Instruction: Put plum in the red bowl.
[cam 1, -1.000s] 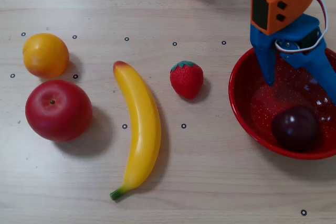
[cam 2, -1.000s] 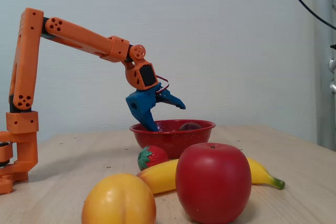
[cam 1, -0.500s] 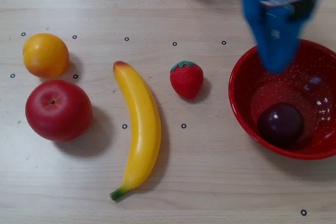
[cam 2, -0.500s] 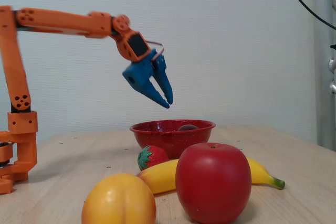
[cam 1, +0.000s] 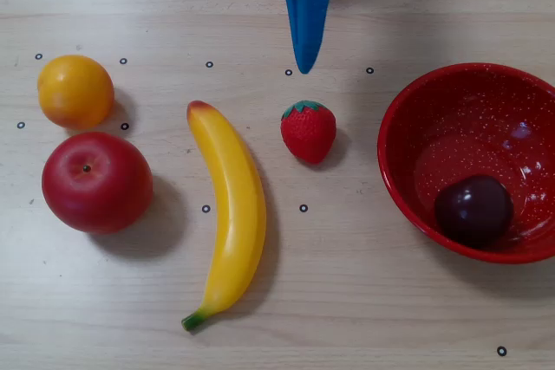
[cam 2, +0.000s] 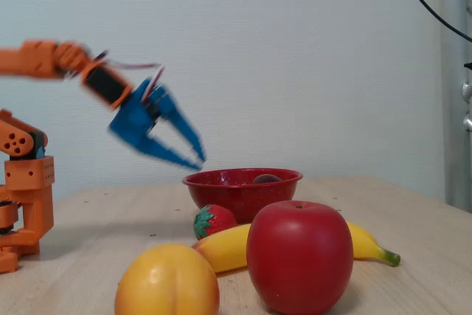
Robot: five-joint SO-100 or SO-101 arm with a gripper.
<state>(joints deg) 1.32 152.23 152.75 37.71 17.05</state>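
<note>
- Fixed view shows the blue gripper (cam 2: 193, 158) blurred, its jaws slightly spread and holding nothing, raised above the table.
- Overhead view: the gripper (cam 1: 304, 65) tip hangs just above the strawberry (cam 1: 309, 131).
- The red bowl (cam 1: 408, 119) lies to its right in the overhead view, apart from it.
- The plum (cam 1: 473, 210) rests inside that bowl.

We see a glossy white-speckled red bowl (cam 1: 408, 119), dark maroon round plum (cam 1: 473, 210), yellow curved banana (cam 1: 230, 214), and blue plastic gripper (cam 1: 304, 65).

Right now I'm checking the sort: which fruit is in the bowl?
The plum, dark purple, inside the red bowl; all other fruit lies on the table.
</note>
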